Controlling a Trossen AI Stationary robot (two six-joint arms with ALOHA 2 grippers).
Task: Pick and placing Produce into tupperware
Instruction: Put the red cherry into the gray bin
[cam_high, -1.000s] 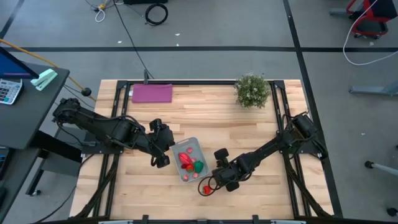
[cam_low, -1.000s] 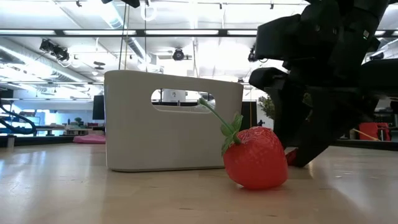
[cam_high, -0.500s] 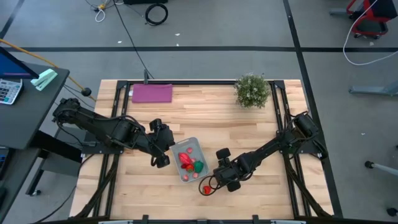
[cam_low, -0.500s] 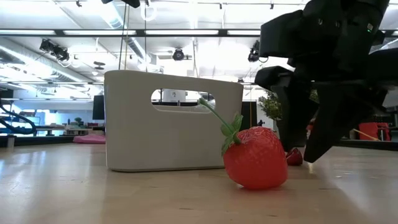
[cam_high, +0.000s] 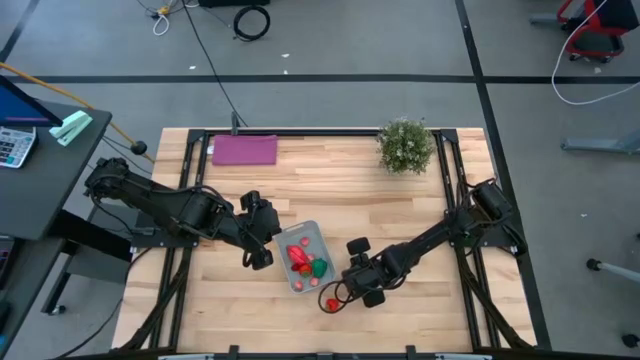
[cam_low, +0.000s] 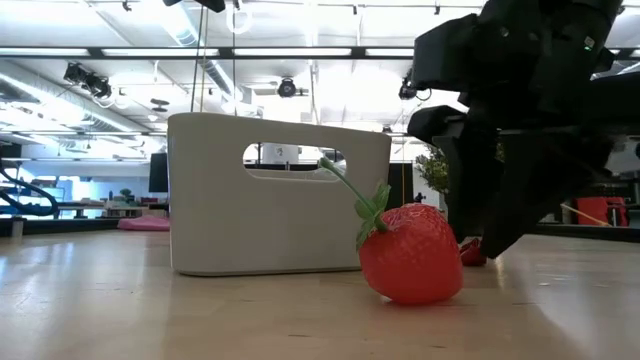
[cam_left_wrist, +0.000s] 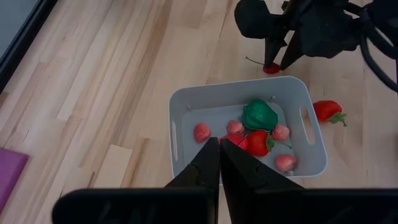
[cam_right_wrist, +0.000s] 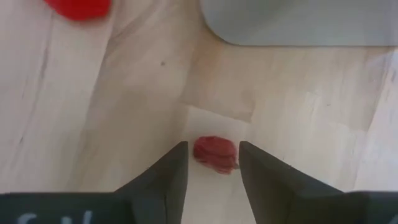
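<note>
Right hand (cam_right_wrist: 211, 163), fingers spread, straddles the small red fruit (cam_right_wrist: 214, 154) beside the tupperware (cam_left_wrist: 247, 130) — sink squarely to the surface (cam_high: 410, 200), then pinch gently.

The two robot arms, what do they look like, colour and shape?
Both arms are matt black, built of chunky jointed segments with dark cables along them. The left gripper ends in two slim, tapering black fingers; the right gripper has matching dark, flat-sided fingers. No markings are legible.

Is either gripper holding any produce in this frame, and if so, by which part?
Nothing is held. The right gripper is open, its fingers straddling a small red piece on the table. The left gripper is shut and empty above the tupperware.
</note>
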